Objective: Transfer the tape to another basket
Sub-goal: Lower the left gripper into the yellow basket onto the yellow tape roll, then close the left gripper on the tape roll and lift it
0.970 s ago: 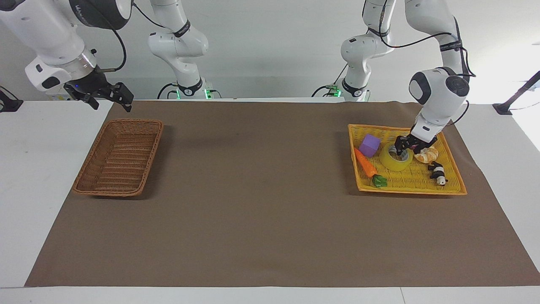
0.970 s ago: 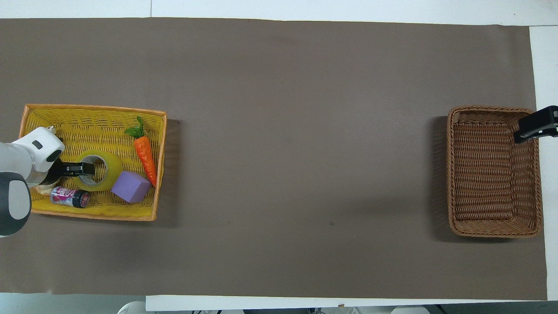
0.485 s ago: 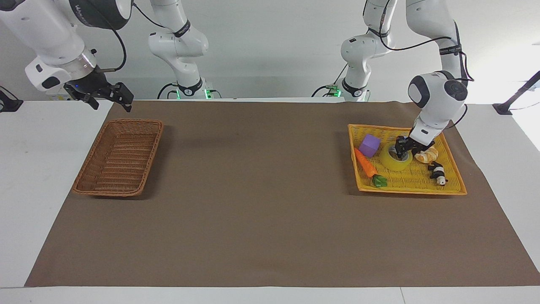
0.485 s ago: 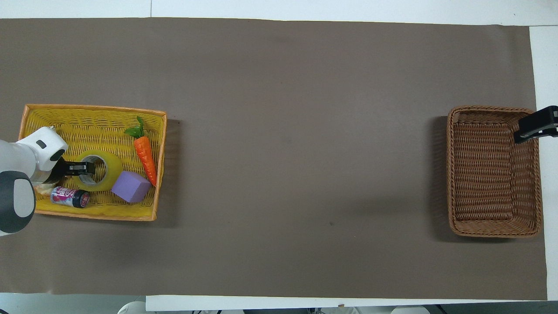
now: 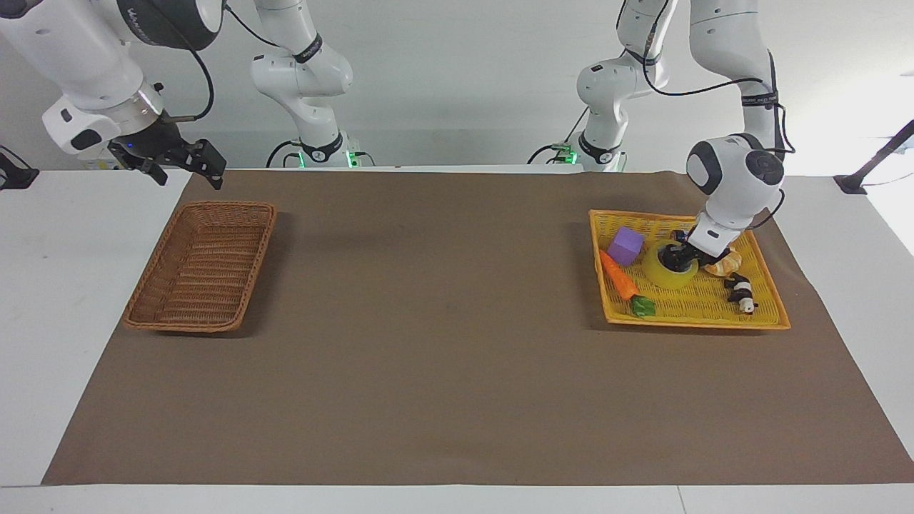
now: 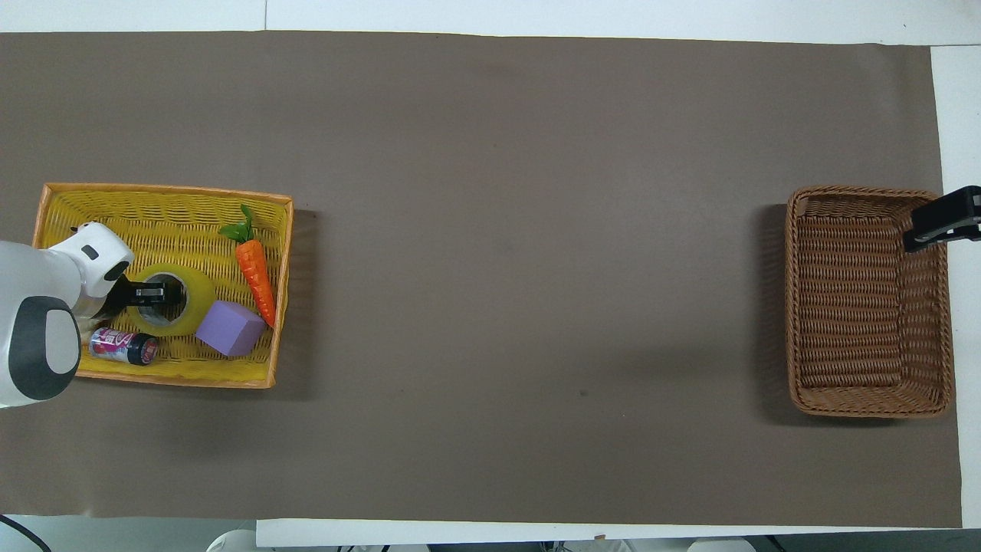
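Note:
The yellow tape [image 5: 668, 275] lies flat in the yellow-orange tray [image 5: 696, 325] at the left arm's end of the table; it also shows in the overhead view [image 6: 196, 296]. My left gripper [image 5: 678, 260] is lowered onto the tape, open, with its fingertips at the roll's core and the rim nearer the left arm's end of the table. The brown wicker basket [image 5: 264, 235] sits empty at the right arm's end [image 6: 870, 307]. My right gripper [image 5: 187, 178] waits, open and empty, in the air over the basket's outer rim [image 6: 939, 218].
The tray [image 6: 153, 188] also holds a toy carrot [image 5: 620, 277] [image 6: 255, 272], a purple block [image 5: 625, 245] [image 6: 230, 328], a small can [image 5: 740, 293] [image 6: 123, 346] and a bread-like piece [image 5: 722, 264]. A brown mat covers the table between tray and basket.
My left gripper has come lower and shifted slightly toward the tape's middle, down into the roll. The tape, the basket and the right arm have not moved.

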